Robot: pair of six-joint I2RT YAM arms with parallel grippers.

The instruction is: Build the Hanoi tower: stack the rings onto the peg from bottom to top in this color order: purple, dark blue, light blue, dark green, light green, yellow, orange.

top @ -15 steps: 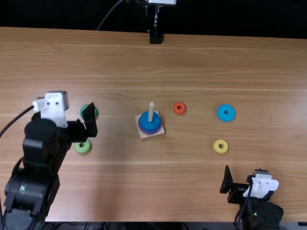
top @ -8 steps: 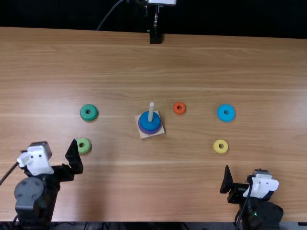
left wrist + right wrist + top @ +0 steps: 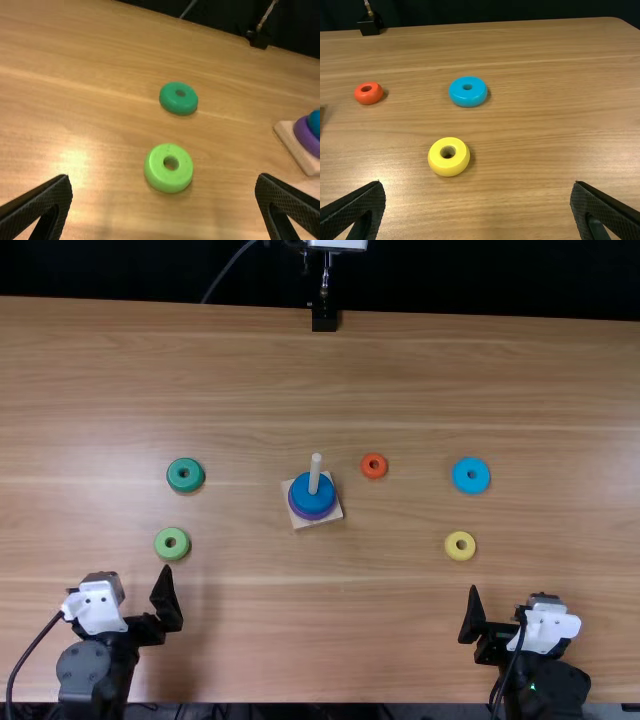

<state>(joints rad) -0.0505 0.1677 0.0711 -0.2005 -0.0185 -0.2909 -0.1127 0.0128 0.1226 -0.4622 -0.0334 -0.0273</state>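
Both jaws gape wide, empty: light green ring [image 3: 154, 175] beyond the left, yellow ring [image 3: 436, 161] beyond right.

Top view, black left arm [image 3: 88, 675] at eight o'clock, white wrist housing [image 3: 93, 608], rounded dark joint cap [image 3: 83, 664], black cable [image 3: 35, 648], black right arm [image 3: 548, 690] at four o'clock, matching white housing [image 3: 546, 628], tiny green light [image 3: 533, 687], tapered black fingers [image 3: 472, 618], ribbed faces [image 3: 357, 201].

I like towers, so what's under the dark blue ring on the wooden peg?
A round purple ring, its edge showing, on a square wooden base. The ring's middle is covered.
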